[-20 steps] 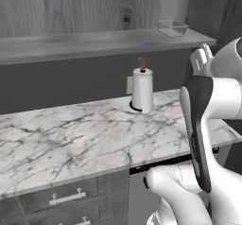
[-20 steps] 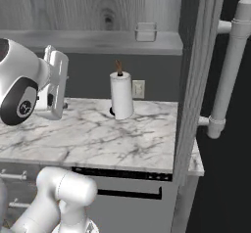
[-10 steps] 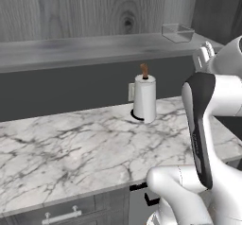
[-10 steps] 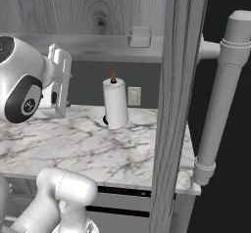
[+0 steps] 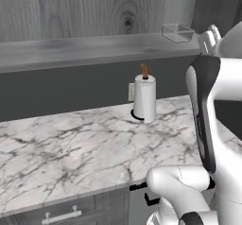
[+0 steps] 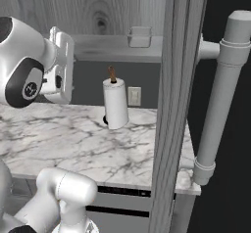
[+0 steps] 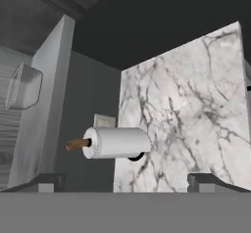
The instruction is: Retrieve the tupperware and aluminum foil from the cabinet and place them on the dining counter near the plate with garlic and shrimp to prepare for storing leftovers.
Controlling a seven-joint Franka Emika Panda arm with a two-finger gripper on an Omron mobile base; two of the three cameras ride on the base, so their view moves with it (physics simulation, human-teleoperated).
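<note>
The tupperware point(image 5: 177, 32) is a small clear container at the right end of the cabinet's grey shelf board point(image 5: 85, 50), also seen in the right base view point(image 6: 139, 36). In the rolled hand view the tupperware point(image 7: 24, 86) lies at the left edge. My gripper point(image 7: 127, 182) is open, its fingertips point(image 7: 46, 182) wide apart with nothing between them. It hangs raised in front of the shelf, to the right of the tupperware and apart from it. The aluminum foil, dining counter and plate are out of view.
A white paper towel roll point(image 5: 144, 99) on a holder stands on the marble worktop point(image 5: 71, 148) below the shelf, by a wall socket. The open cabinet door point(image 6: 176, 104) with its thick bar handle point(image 6: 220, 95) stands close on the right. Grey drawers point(image 5: 59, 214) sit under the worktop.
The whole scene has grown larger and shifted, so the base has driven closer to the worktop and cabinet. The arm has lifted the gripper higher and the gripper stays open.
</note>
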